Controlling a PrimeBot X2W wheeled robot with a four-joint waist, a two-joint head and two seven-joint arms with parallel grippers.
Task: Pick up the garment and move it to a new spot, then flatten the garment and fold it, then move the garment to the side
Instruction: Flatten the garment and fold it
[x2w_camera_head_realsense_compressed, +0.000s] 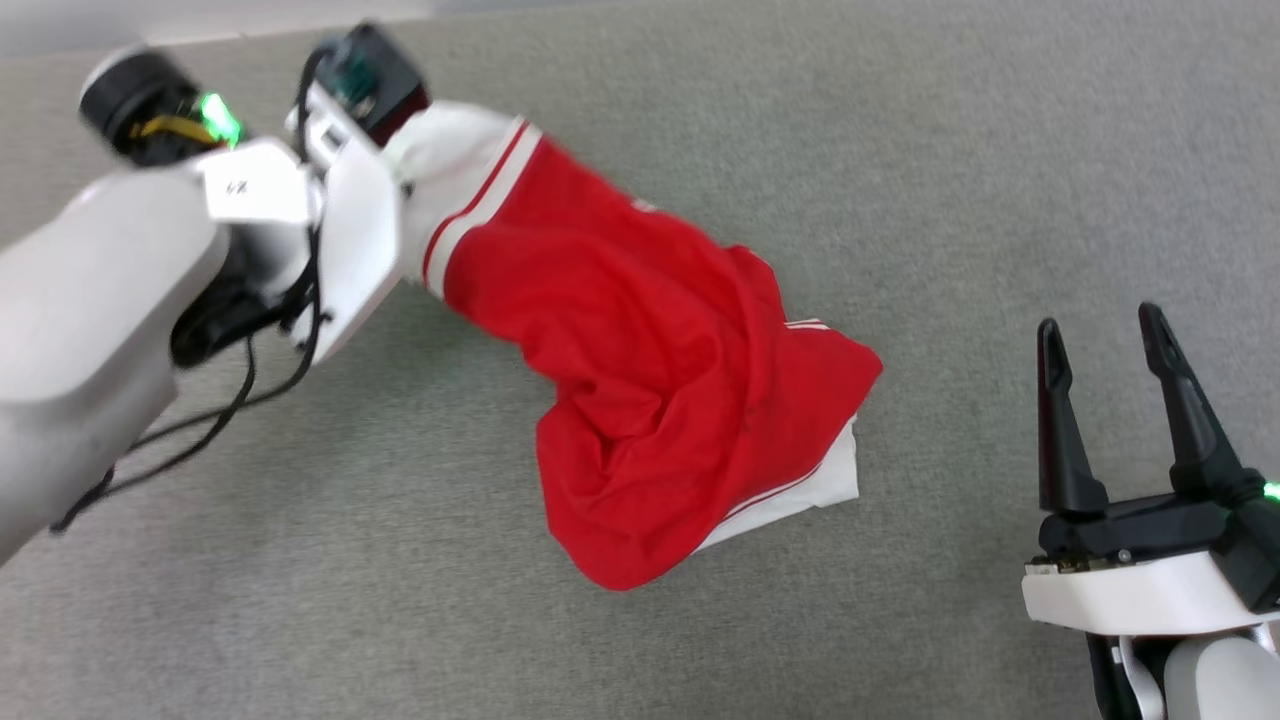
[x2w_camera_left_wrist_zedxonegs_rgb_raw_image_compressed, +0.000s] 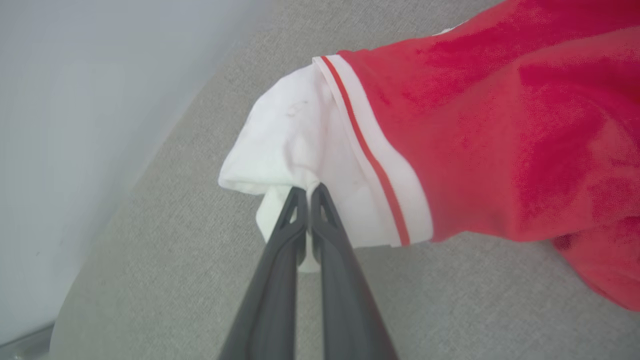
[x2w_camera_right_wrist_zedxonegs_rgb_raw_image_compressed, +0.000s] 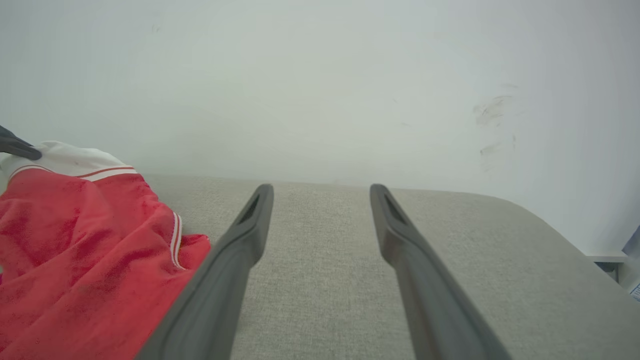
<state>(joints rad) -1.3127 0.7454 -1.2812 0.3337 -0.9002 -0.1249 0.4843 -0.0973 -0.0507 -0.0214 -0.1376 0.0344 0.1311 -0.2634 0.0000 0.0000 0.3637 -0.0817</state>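
One thin fold of the garment (x2w_camera_head_realsense_compressed: 660, 400) sits pinched in the left gripper (x2w_camera_left_wrist_zedxonegs_rgb_raw_image_compressed: 310, 189), with the right gripper (x2w_camera_head_realsense_compressed: 1098, 320) open; abrupt lifting may pull the fabric free.

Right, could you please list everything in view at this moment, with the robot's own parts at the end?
garment: one, red with white sleeves and striped trim, bunched in the middle of the surface.
surface: one, grey fabric, beneath everything.
wall: one, off-white, beyond the surface's far edge.
left forearm: one, white, upper left of the head view.
cables: a few, black, hanging by the left forearm.
left gripper: one, dark jaws shut on the garment's white sleeve.
right gripper: one, dark jaws open, lower right of the head view, apart from the garment.
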